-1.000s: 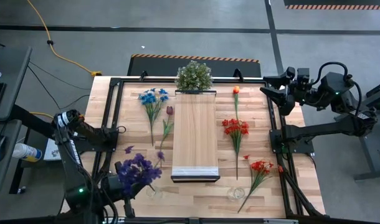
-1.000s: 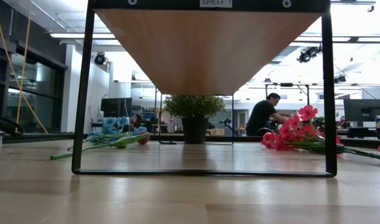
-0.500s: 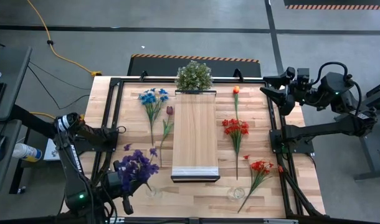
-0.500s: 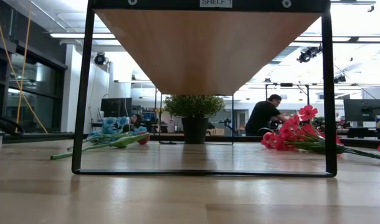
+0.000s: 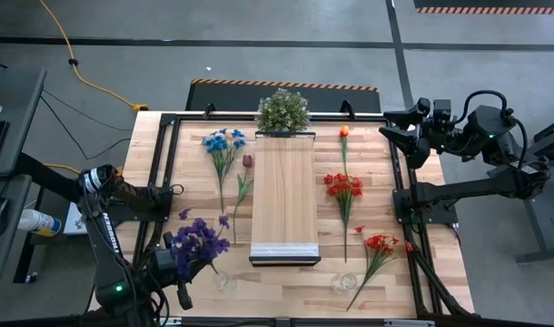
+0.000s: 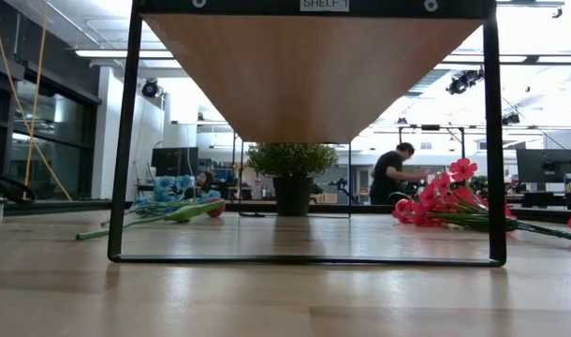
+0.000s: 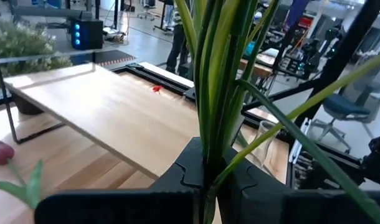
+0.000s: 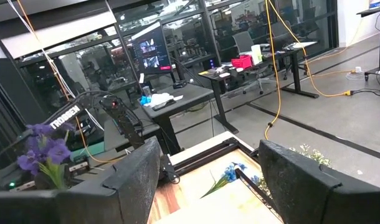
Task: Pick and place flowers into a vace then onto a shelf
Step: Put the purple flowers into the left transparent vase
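Bright, even overhead light; soft shadows, blurred near tabletop.

purple flowers lifted, near raised shelf.

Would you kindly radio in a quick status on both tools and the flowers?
Left tool shut on purple flowers, held above small glass vase. Right tool open, waiting off the table's far right corner. Shelf bare, nothing in the way.
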